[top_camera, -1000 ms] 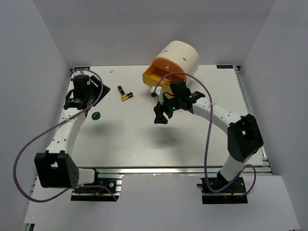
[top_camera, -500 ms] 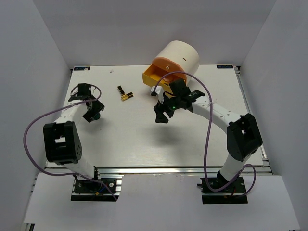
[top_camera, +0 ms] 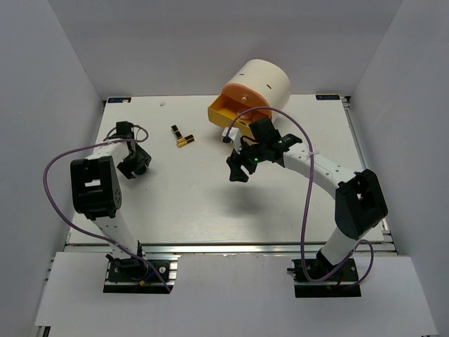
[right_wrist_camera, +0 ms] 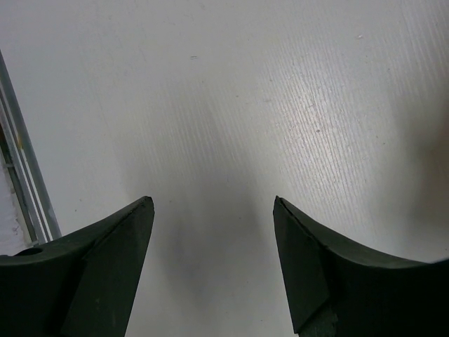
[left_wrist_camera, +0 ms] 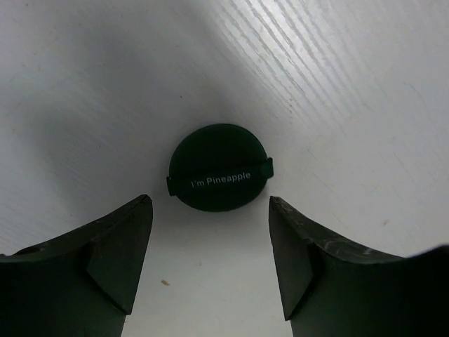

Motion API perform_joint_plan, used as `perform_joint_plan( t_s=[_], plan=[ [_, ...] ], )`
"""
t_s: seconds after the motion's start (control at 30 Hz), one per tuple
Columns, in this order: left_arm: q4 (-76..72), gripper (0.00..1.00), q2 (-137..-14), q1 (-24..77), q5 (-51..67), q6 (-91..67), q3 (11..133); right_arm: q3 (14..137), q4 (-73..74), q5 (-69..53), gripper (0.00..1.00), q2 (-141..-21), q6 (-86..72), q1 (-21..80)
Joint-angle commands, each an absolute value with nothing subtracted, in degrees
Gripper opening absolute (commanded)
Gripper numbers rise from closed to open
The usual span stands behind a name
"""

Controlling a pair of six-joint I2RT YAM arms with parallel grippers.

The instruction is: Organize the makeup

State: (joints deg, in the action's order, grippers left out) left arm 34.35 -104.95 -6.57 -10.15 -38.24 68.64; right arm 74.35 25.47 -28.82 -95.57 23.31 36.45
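Observation:
A dark green disc (left_wrist_camera: 219, 167) printed "I'm Pineapple" lies flat on the white table. My left gripper (left_wrist_camera: 210, 202) is open just above it, jaws spread wider than the disc, and the disc sits just ahead of the fingertips, untouched. In the top view the left gripper (top_camera: 134, 166) covers the disc. Two black-and-gold lipstick tubes (top_camera: 182, 136) lie at the back centre-left. My right gripper (top_camera: 237, 171) is open and empty above bare table at mid-table, and it also shows open in the right wrist view (right_wrist_camera: 212, 200).
The big cream cylinder (top_camera: 265, 78) stands at the back with its orange drawer (top_camera: 233, 109) pulled open. The small white and dark thing by the drawer is my right gripper's wrist camera. A metal rail (right_wrist_camera: 21, 175) edges the table.
My left arm brought its gripper down over the green disc. My right gripper shifted only slightly.

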Motion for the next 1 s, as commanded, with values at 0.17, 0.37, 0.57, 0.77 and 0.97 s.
perform_joint_plan(
  t_s=[0.17, 0.37, 0.57, 0.77, 0.97],
  plan=[
    [33.0, 0.71, -108.0, -8.0, -9.7, -36.9, 71.2, 74.8, 26.4, -28.2, 0.74, -93.4, 25.3, 36.5],
    [32.1, 0.51, -109.4, -8.1, -9.1, -36.9, 71.1, 74.3, 26.6, -27.8, 0.74, -92.9, 25.8, 36.3],
    [30.6, 0.23, -107.4, -8.2, -7.4, -37.2, 70.1, 74.0, 27.0, -27.4, 0.75, -92.2, 26.2, 36.2],
    [22.2, 0.07, -97.7, -7.6, 2.7, -40.9, 63.1, 74.4, 27.2, -27.2, 0.74, -90.1, 26.6, 35.3],
    [14.2, 0.02, -88.8, -1.9, 9.7, -46.7, 58.8, 74.6, 22.9, -27.8, 0.72, -86.1, 25.8, 30.8]
  ],
)
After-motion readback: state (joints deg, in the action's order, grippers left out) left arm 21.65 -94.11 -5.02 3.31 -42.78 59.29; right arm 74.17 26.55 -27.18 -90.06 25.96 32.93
